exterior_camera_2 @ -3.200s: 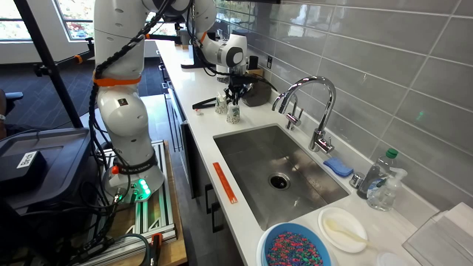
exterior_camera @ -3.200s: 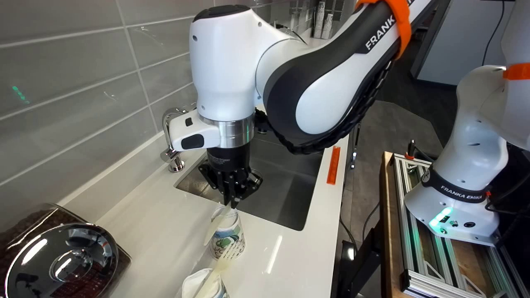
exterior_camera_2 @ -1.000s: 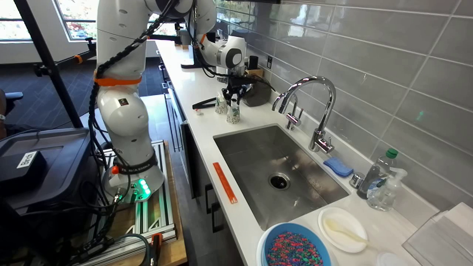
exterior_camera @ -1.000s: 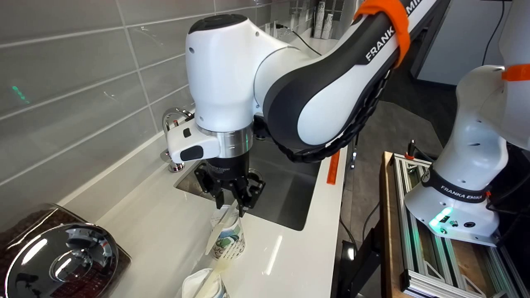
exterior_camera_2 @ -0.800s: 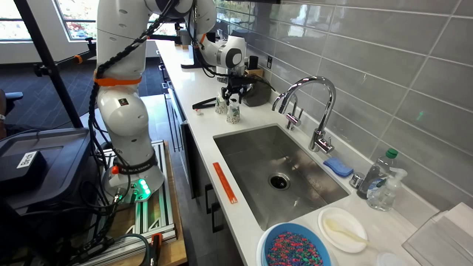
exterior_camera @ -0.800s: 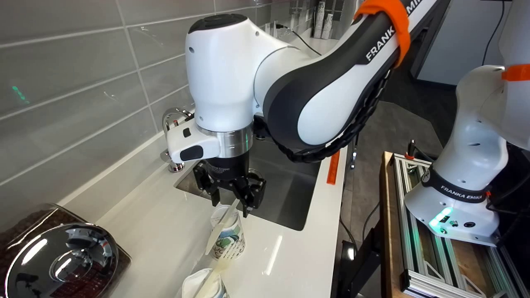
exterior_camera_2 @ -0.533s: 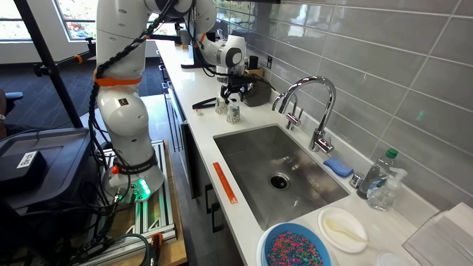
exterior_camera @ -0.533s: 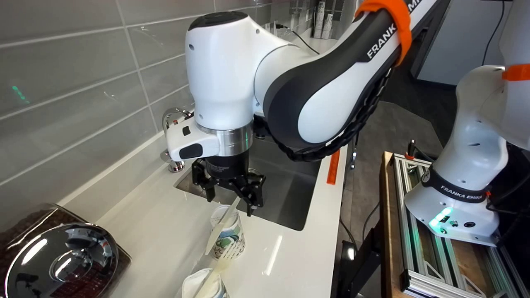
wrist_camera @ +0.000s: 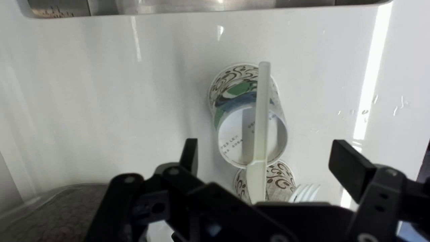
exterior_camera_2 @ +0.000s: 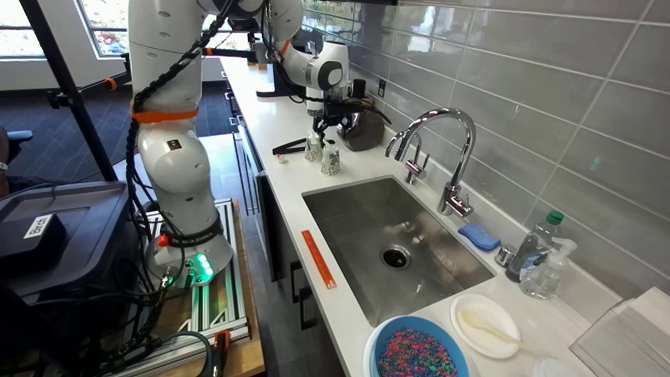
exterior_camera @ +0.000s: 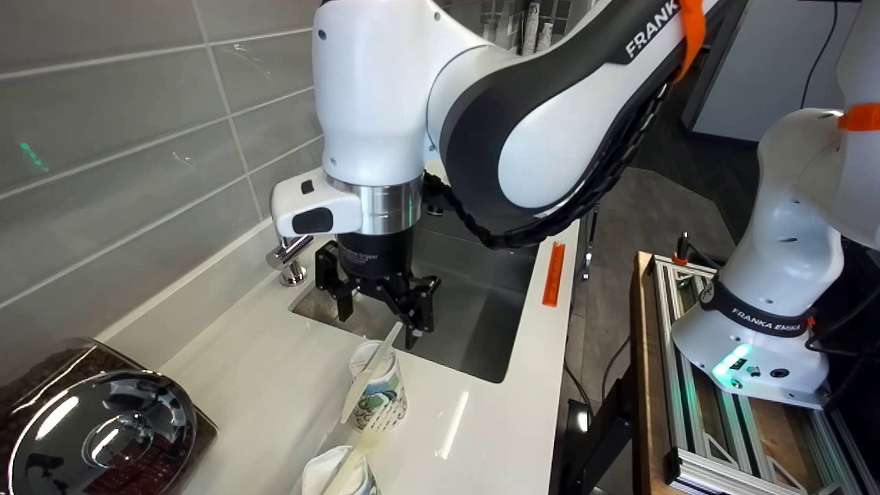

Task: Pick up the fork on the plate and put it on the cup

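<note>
Black jaws wide apart, the gripper point(wrist_camera: 264, 151) hangs near the upended printed cup point(wrist_camera: 238, 104), a slim pale utensil point(wrist_camera: 261, 127) lying across its base! In an exterior view the fork point(exterior_camera: 370, 440) stretches over the second cup point(exterior_camera: 318, 471); the wrist view gives just its tines, plus lettering on the printed cup. Only an exterior view catches the white plate point(exterior_camera_2: 492, 308) with a yellowish utensil point(exterior_camera_2: 473, 320), and the blue bowl point(exterior_camera_2: 419, 321), glossy counter point(exterior_camera_2: 361, 167) beneath, grey tiles point(exterior_camera_2: 523, 68), bright windows point(exterior_camera_2: 112, 42) beyond

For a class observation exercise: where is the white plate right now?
In an exterior view, the white plate sits on the counter at lower right, between the blue bowl on its left and the clear pump bottle.
</note>
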Motion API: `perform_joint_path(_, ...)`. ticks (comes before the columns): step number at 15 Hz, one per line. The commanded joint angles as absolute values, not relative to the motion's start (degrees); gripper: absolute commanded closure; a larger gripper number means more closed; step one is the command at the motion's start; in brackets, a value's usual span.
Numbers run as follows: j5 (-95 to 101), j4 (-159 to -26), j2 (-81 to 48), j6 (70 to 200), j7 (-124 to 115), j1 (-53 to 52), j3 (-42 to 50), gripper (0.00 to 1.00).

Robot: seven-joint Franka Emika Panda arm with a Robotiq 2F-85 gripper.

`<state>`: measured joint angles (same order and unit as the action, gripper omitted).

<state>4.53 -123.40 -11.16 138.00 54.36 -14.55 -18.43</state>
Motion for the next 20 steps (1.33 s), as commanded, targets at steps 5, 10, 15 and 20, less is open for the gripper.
perform_joint_path(5, -1.2, -130.9, -0.1, 136.7, 49.8, -13.4, -17.4, 0.00)
perform_joint_path(10, -3.0, -133.1, 5.3, 131.3, 40.1, -14.3, -16.3, 0.00)
perform_joint_path(15, -4.3, -134.3, 9.2, 126.7, 33.2, -15.4, -15.9, 0.00)
perform_joint_path(20, -4.6, -136.0, 12.5, 125.5, 27.7, -16.4, -15.5, 0.00)
